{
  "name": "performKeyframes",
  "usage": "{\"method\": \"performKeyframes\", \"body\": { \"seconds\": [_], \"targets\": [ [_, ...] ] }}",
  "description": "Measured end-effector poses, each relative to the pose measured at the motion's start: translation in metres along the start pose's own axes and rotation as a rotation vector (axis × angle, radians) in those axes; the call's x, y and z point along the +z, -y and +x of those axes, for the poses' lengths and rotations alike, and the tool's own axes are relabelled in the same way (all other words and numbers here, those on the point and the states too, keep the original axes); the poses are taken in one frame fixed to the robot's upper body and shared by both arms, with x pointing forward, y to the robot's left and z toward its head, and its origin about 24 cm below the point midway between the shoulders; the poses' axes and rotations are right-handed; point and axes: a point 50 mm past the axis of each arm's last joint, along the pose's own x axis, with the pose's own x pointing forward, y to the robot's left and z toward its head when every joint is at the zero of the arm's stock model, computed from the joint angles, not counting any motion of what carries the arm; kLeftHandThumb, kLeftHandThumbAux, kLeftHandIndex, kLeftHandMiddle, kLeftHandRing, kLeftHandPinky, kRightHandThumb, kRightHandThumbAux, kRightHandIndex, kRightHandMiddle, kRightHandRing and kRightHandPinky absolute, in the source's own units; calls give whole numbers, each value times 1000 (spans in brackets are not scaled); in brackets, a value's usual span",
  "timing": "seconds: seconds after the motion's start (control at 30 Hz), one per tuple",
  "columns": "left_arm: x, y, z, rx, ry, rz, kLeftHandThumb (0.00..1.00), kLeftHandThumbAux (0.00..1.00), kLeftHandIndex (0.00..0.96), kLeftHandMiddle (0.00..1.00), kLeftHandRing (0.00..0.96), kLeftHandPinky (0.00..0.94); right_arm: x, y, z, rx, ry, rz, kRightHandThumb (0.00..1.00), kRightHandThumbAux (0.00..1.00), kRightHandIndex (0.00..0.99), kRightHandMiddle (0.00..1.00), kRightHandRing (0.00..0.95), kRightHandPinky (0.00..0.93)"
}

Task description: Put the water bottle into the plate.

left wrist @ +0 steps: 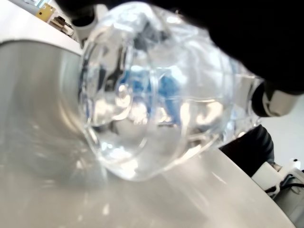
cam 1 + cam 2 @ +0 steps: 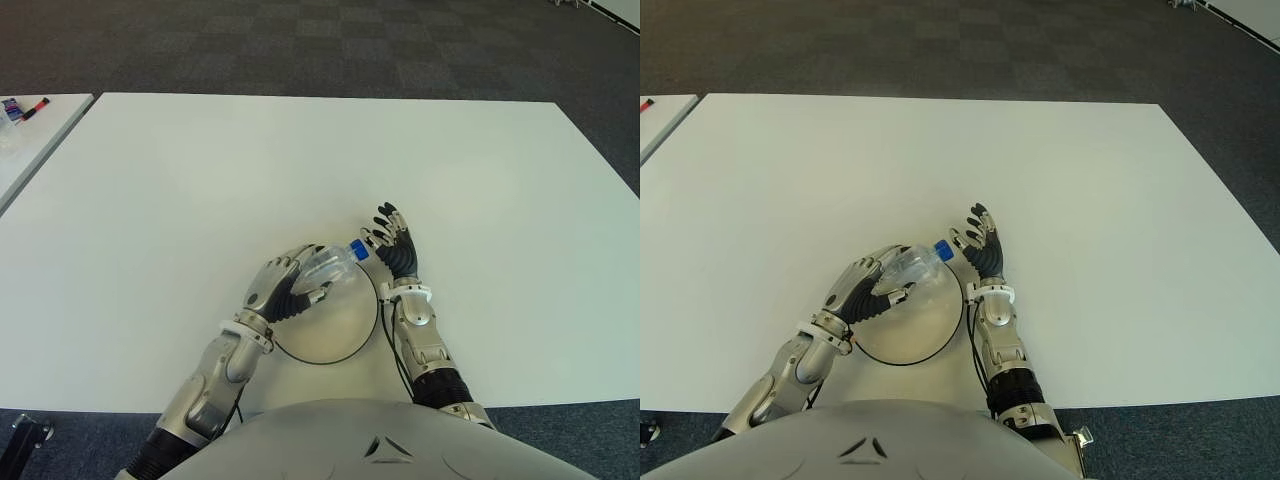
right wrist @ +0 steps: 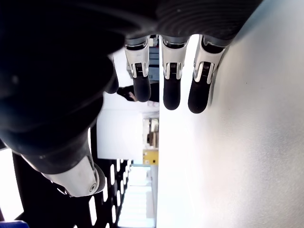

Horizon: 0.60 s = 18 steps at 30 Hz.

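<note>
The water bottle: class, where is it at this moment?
The water bottle lies tilted in the left hand over the far rim of the plate, its blue cap pointing toward the open right hand.

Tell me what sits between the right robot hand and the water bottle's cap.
Nothing: in the left eye view the open right robot hand shows right beside the blue cap of the water bottle, which the left robot hand grips over the plate.

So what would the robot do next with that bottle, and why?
Probably lower it a little and then let go. The left hand has its fingers wrapped around the water bottle, holding it tilted over the plate, blue cap toward the right hand, which is open just beside the cap. The bottle is already above the plate, so setting it down seems all that is left.
</note>
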Motion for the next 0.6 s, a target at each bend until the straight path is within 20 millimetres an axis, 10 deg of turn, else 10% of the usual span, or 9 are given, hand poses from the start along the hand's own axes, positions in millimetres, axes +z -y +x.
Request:
{"method": "performKeyframes", "body": {
  "seconds": [0.6],
  "targets": [
    [-2,-8,1,-38,59,-10,439,194,0,0,0,0,0,0,0,-3,1,0,392,765,90,141,160,222]
  ]
}}
